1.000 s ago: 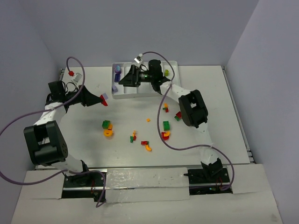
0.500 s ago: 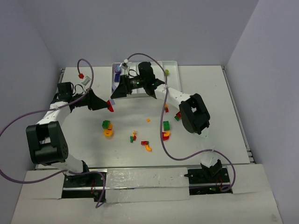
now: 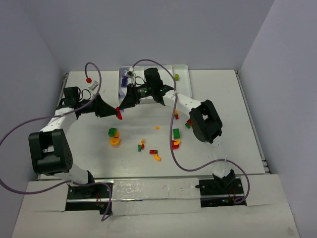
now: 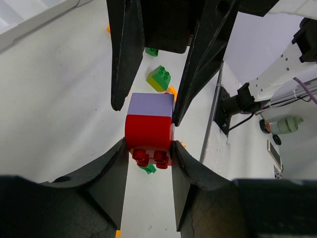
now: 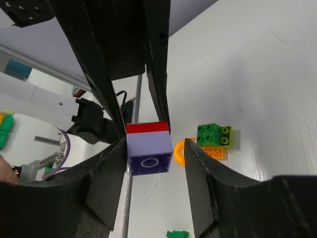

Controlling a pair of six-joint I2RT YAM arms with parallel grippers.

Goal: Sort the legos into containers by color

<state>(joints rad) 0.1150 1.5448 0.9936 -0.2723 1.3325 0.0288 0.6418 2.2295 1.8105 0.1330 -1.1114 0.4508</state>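
Observation:
My left gripper [image 4: 147, 148] is shut on a red lego [image 4: 148, 136] with a purple lego [image 4: 151, 105] stuck onto it, held above the table left of the white tray [image 3: 183, 66]. My right gripper [image 5: 154, 145] faces it with its jaws around the purple lego [image 5: 148, 148]. One finger [image 5: 106, 168] touches the brick; a narrow gap shows at the other finger [image 5: 203, 173]. In the top view the two grippers meet tip to tip at the red lego [image 3: 119, 114]. Loose legos lie mid-table, among them a green-and-lime one [image 3: 113, 132] and an orange ring [image 3: 115, 141].
The tray's containers hold purple bricks [image 3: 122, 92] at the left end and a lime brick [image 3: 176, 77] at the right. Below the grippers lie a green-lime brick [image 5: 213, 135], an orange plate [image 5: 214, 152] and an orange ring [image 5: 179, 151]. Purple cables loop over both arms.
The right gripper left the tray and came down-left to meet the left gripper, which moved right with its bricks. The right jaws narrowed around the purple lego.

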